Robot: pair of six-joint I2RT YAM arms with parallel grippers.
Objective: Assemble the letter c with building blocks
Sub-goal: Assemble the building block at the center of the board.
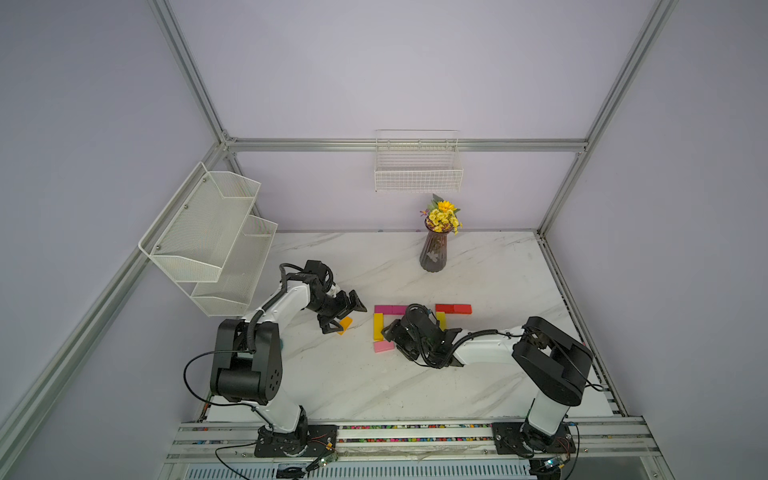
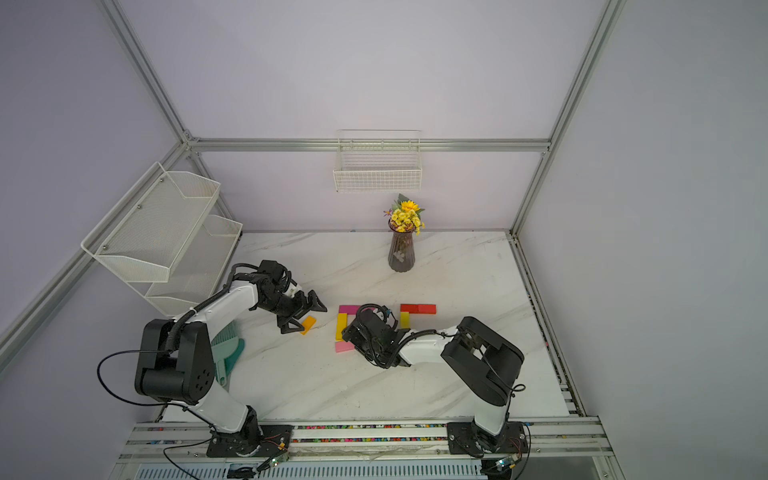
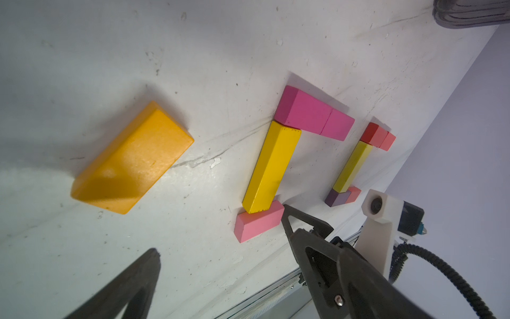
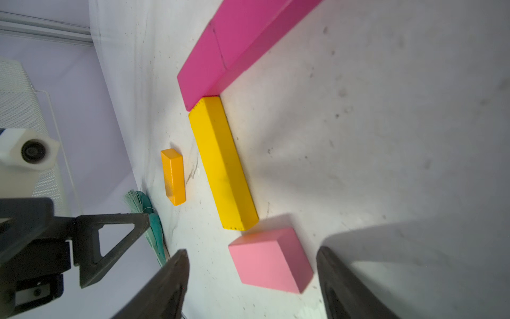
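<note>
Two magenta blocks [image 1: 390,309] form a bar across the far end of a long yellow block [image 1: 378,326]. A pink block [image 1: 383,346] lies at that yellow block's near end. To the right, red blocks [image 1: 453,308] cap a second yellow block [image 3: 352,167], with a purple block [image 3: 335,197] at its foot. An orange block [image 1: 345,325] lies apart on the left. My left gripper [image 1: 347,320] hangs open over it, touching nothing. My right gripper [image 4: 252,250] is open astride the pink block [image 4: 270,261], with gaps on both sides.
A dark vase of yellow flowers [image 1: 434,249] stands at the back of the marble table. A white mesh shelf [image 1: 216,241] hangs on the left wall and a wire basket [image 1: 417,166] on the back wall. A teal brush [image 2: 228,349] lies by the left arm.
</note>
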